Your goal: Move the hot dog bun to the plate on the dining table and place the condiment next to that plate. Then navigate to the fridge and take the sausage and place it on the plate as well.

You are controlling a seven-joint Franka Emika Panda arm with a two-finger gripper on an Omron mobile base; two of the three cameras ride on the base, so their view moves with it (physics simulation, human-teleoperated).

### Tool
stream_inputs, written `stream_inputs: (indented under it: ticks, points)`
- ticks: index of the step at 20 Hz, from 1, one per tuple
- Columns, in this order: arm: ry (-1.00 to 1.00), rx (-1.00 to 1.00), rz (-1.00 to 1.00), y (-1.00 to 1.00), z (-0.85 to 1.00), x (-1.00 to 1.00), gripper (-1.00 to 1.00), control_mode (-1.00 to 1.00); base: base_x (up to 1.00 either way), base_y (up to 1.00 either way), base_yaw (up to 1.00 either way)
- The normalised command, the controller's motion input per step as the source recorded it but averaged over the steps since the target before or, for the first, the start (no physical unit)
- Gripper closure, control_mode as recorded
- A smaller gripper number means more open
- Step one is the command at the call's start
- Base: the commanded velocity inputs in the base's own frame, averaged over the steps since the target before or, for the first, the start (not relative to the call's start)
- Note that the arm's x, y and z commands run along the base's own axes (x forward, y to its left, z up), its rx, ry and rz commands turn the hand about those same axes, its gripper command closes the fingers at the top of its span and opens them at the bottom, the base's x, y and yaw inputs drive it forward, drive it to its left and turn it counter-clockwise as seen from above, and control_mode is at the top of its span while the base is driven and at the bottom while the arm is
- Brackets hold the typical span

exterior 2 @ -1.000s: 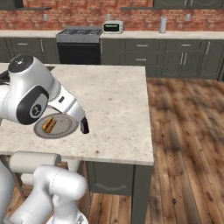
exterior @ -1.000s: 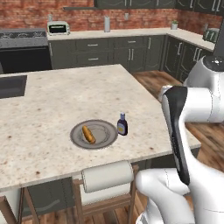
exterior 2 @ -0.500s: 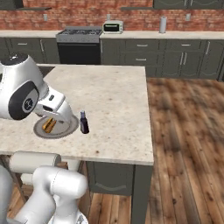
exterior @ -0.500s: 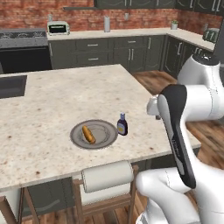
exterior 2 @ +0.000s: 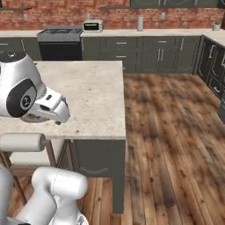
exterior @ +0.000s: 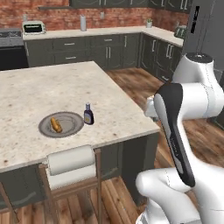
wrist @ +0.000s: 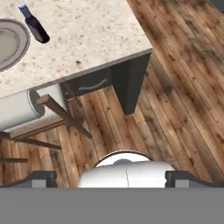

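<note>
One plate (exterior: 70, 126) on dining table (exterior: 39, 94). One hot dog bun (exterior: 56, 125) on plate. One condiment bottle (exterior: 89, 114) just beside plate. Two stools (exterior: 72, 168) at table edge. One toaster (exterior: 33, 27) on back counter (exterior: 109, 31). One stove (exterior 2: 59, 41). One fridge (exterior: 205, 30) at right.

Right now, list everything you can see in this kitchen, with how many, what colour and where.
hot dog bun: one, golden, on the plate
plate: one, grey, on the dining table near its front edge
condiment bottle: one, dark, upright just right of the plate
dining table: one, beige speckled top
stool: two, white cushion, at the table's front
toaster: one, white, back counter
fridge: one, grey, far right
pincer: one, dark tips, open, over the floor
</note>
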Motion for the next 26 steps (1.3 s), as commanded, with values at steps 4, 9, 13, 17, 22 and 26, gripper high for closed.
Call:
stream_inputs:
  ticks: [4, 9, 13, 17, 22, 26]
  points:
    - [0.0, 0.0, 0.0, 0.0, 0.0, 0.0, -1.0, 1.0, -0.29, -1.0, -0.35]
    - [0.0, 0.0, 0.0, 0.0, 0.0, 0.0, -1.0, 1.0, 0.01, -1.0, -0.33]
    - [0.0, 0.0, 0.0, 0.0, 0.0, 0.0, -1.0, 1.0, 0.24, -1.0, -0.34]
    - [0.0, 0.0, 0.0, 0.0, 0.0, 0.0, -1.0, 1.0, 0.67, -1.0, -0.17]
    - [0.0, 0.0, 0.0, 0.0, 0.0, 0.0, -1.0, 1.0, 0.99, -1.0, -0.14]
    - [0.0, 0.0, 0.0, 0.0, 0.0, 0.0, -1.0, 1.0, 1.0, -0.75, -0.26]
